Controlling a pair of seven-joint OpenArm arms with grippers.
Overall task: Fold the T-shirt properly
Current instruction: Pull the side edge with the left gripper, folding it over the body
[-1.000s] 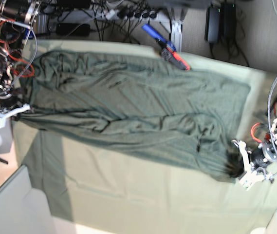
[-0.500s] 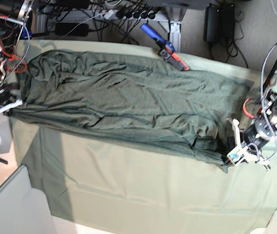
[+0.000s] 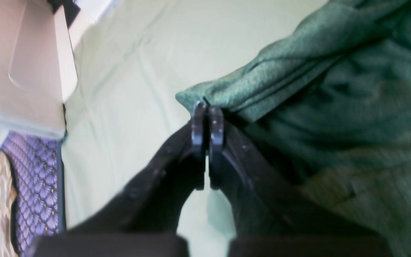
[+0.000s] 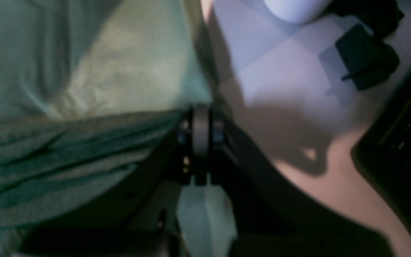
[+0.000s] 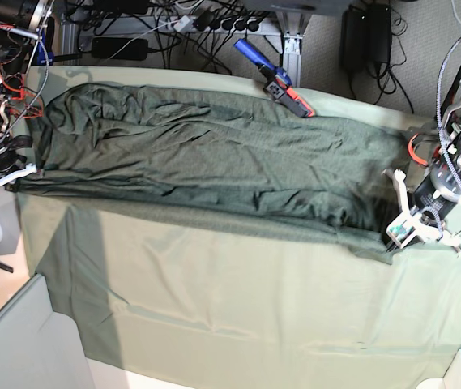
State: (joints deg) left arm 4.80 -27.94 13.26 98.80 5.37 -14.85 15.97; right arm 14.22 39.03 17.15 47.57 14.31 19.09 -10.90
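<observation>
1. The T-shirt [image 5: 206, 162] lay stretched lengthwise across the far half of the light-green table cloth [image 5: 238, 300], wrinkled and doubled over on itself.
2. The left gripper [image 3: 207, 107] was clamped tight on a hemmed corner of the shirt, at the base view's right end.
3. The right gripper [image 4: 200, 123] was likewise pinched closed on the shirt's opposite edge, at the table's left side.
4. A blue-and-red tool [image 5: 275, 79] rested beyond the shirt's far edge.
</observation>
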